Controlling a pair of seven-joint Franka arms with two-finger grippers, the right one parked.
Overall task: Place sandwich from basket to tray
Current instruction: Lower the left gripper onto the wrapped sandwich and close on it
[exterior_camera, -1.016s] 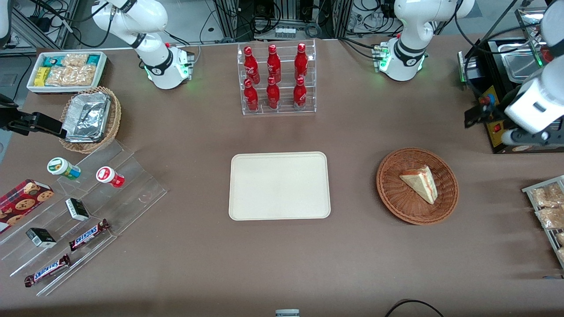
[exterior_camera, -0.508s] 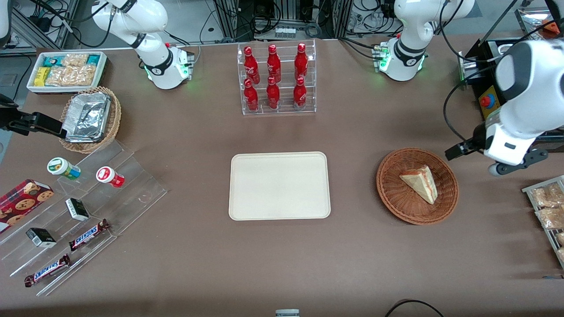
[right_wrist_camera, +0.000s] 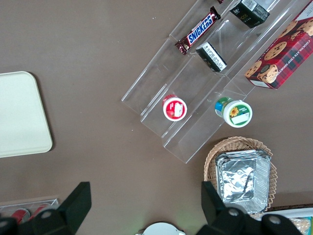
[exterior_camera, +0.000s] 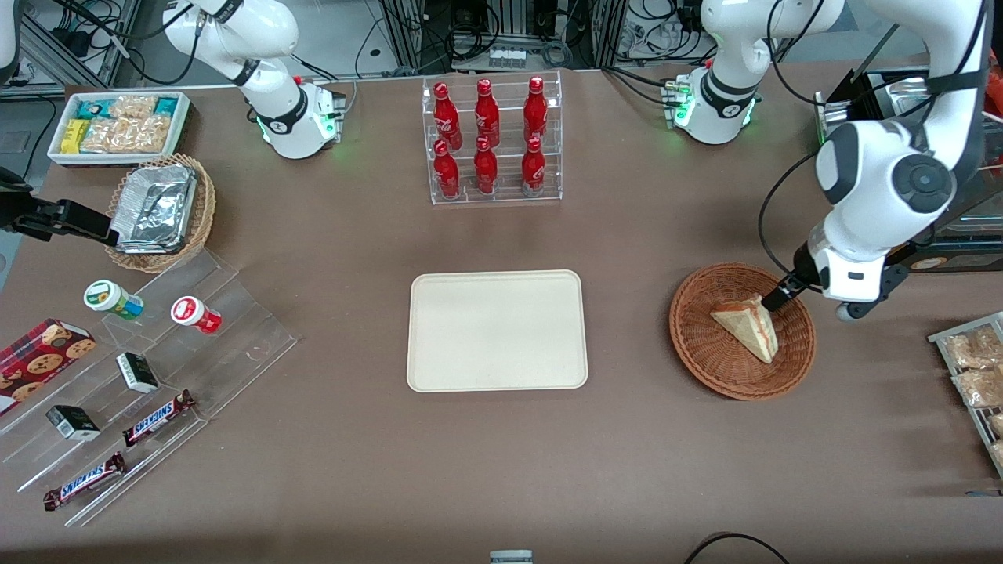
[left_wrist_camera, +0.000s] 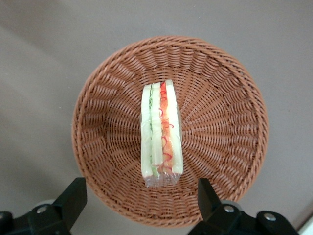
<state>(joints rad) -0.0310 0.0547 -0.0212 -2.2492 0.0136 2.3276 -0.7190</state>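
Note:
The sandwich point(exterior_camera: 744, 326) is a pale bread wedge lying in the round reddish-brown wicker basket point(exterior_camera: 702, 362), toward the working arm's end of the table. In the left wrist view the sandwich point(left_wrist_camera: 161, 132) shows its red and green filling edge, in the middle of the basket point(left_wrist_camera: 225, 147). The left arm's gripper point(exterior_camera: 811, 305) hovers above the basket's edge on the working arm's side, open and empty; in the left wrist view it point(left_wrist_camera: 141, 205) is spread wide over the basket rim, with the sandwich's end just ahead of the gap. The cream tray point(exterior_camera: 496, 330) lies empty at the table's middle.
A clear rack of red bottles point(exterior_camera: 490, 141) stands farther from the camera than the tray. A wire rack of snack packets point(exterior_camera: 975, 368) sits at the working arm's table edge, near the basket. A black machine point(exterior_camera: 885, 157) stands by the working arm.
The left arm has swung in from the table's edge toward the basket, and its gripper now hangs over the basket's rim. The sandwich, basket and tray have not moved.

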